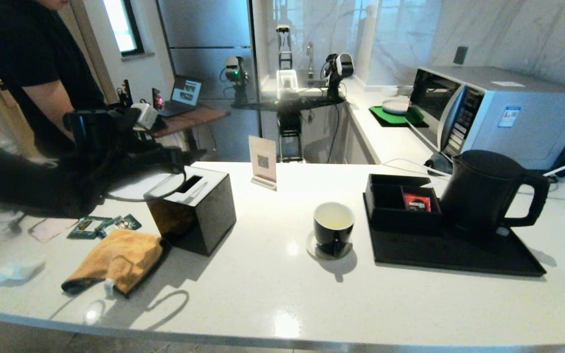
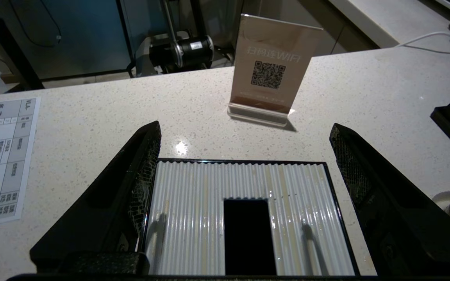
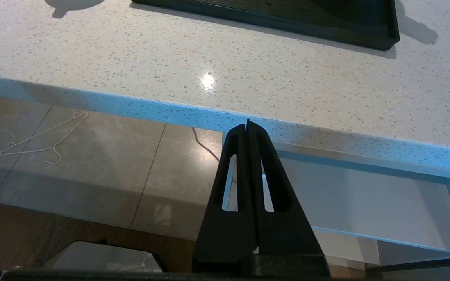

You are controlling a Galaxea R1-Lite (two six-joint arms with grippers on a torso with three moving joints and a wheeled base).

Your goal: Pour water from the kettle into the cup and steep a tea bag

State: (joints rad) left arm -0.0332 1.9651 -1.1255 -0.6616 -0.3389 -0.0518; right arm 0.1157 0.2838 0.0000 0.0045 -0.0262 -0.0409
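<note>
Kettle (image 1: 483, 193) on black tray (image 1: 459, 255), right of frame; heavy if full, rigid, take by loop handle. Cup (image 1: 334, 228) centre, holds pale water (image 1: 334, 215). Left pincer (image 2: 244, 164) spread above tissue box (image 2: 244, 218). Right pincer (image 3: 247, 127) closed, in front of desk (image 3: 225, 70) edge.

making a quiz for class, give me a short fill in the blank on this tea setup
1. The kettle stands on a black ____.
2. The cup rests on a round ____.
3. The left gripper hovers, fingers ____, over the tissue box.
4. The right gripper sits in front of the counter edge, fingers ____.

Missing words: tray; coaster; open; shut
</note>
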